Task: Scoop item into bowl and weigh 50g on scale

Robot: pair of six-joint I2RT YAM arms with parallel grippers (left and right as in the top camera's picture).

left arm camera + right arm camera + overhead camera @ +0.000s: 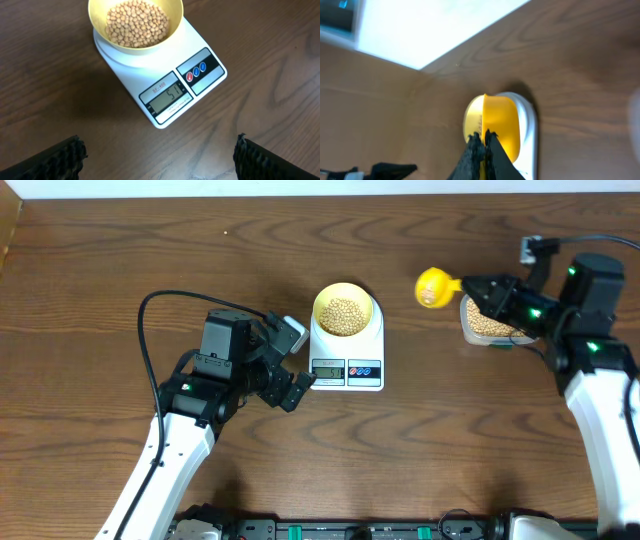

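Observation:
The pale yellow-green bowl (345, 308) sits on the white scale (350, 352) and holds a heap of tan beans (344, 314). In the left wrist view the bowl (175, 20), beans (137, 22) and scale (165, 65) show; the display (167, 96) reads about 51. My left gripper (293, 365) (157, 160) is open and empty just left of the scale. My right gripper (482, 288) (484, 140) is shut on the handle of the yellow scoop (433, 286) (502, 122), held in the air between the scale and the clear tub of beans (488, 326).
The clear plastic tub stands at the right under my right arm. The wooden table (100, 280) meets a white wall along the back edge. A black cable (145, 330) loops at the left arm.

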